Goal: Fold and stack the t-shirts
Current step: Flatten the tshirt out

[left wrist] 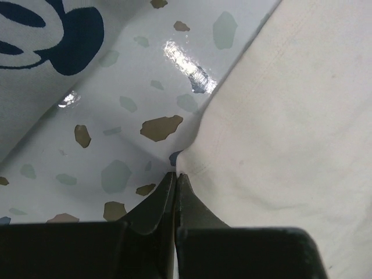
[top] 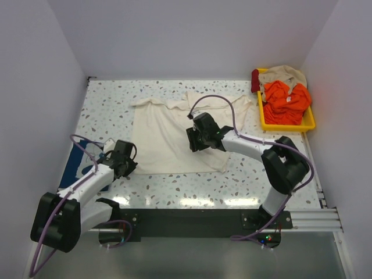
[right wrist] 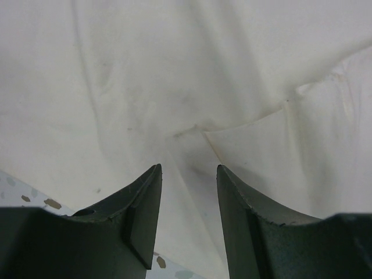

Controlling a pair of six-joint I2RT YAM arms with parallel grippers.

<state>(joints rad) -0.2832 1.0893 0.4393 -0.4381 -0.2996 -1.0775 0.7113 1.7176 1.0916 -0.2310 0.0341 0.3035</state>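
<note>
The cream t-shirt [top: 168,131] lies spread flat in the middle of the table. It fills the right wrist view [right wrist: 174,75] and the right side of the left wrist view [left wrist: 290,116]. My left gripper [top: 131,166] is at the shirt's near left corner, its jaws shut on the corner of the hem [left wrist: 186,160]. My right gripper [top: 193,143] is open just above the shirt's near right part, with a fold edge [right wrist: 244,125] ahead of its fingertips [right wrist: 152,174]. The navy t-shirt [top: 71,168] with a white print [left wrist: 35,52] lies at the left edge, partly under the left arm.
A yellow tray [top: 286,125] at the back right holds orange, tan and dark red cloth. The speckled tabletop [top: 192,186] shows between the cream shirt and the black base rail [top: 192,218]. White walls close in the left, back and right sides.
</note>
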